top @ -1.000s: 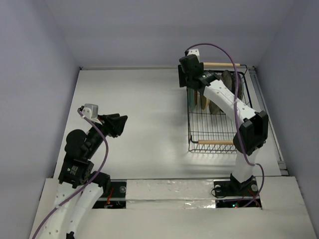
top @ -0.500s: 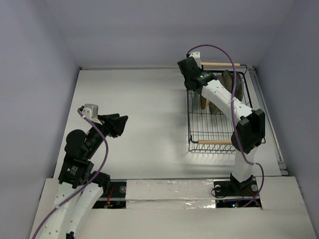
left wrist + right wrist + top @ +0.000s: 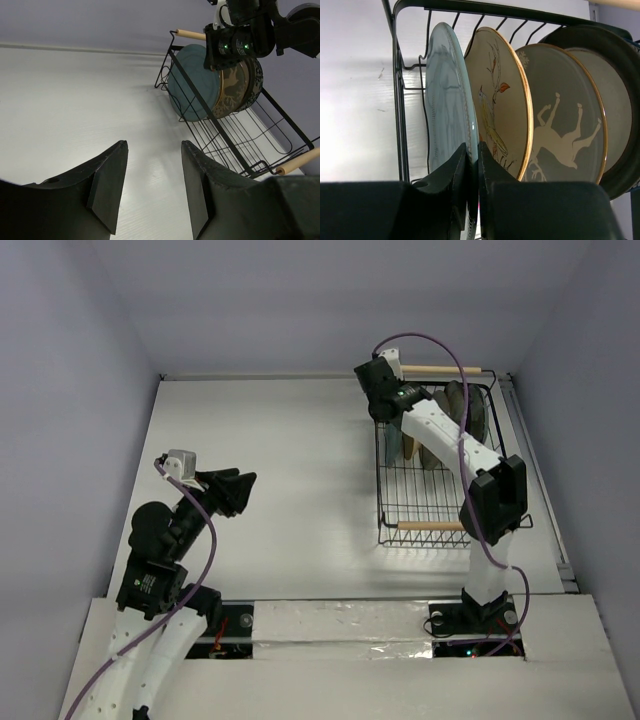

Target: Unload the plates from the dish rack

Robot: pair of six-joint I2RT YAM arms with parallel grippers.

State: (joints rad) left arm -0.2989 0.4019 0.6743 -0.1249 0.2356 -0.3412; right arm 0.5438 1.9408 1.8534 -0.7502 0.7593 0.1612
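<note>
Though right jaws pinching the teal plate (image 3: 446,100) hide its lower rim, left jaws gape.

Dish rack (image 3: 397,110): thin black-coated metal wire, smooth, with a slight sheen; its handle (image 3: 432,526) is pale bare wood, matt. Teal plate (image 3: 445,100), beige plate (image 3: 497,95), grey-brown plate (image 3: 565,120) and dark-rimmed plate (image 3: 615,100): glazed ceramic, smooth and glossy, the teal one showing soft reflections. Left gripper (image 3: 153,147) fingers (image 3: 107,185): matt black plastic. Tabletop (image 3: 65,110): white, matt, faintly lined.
</note>
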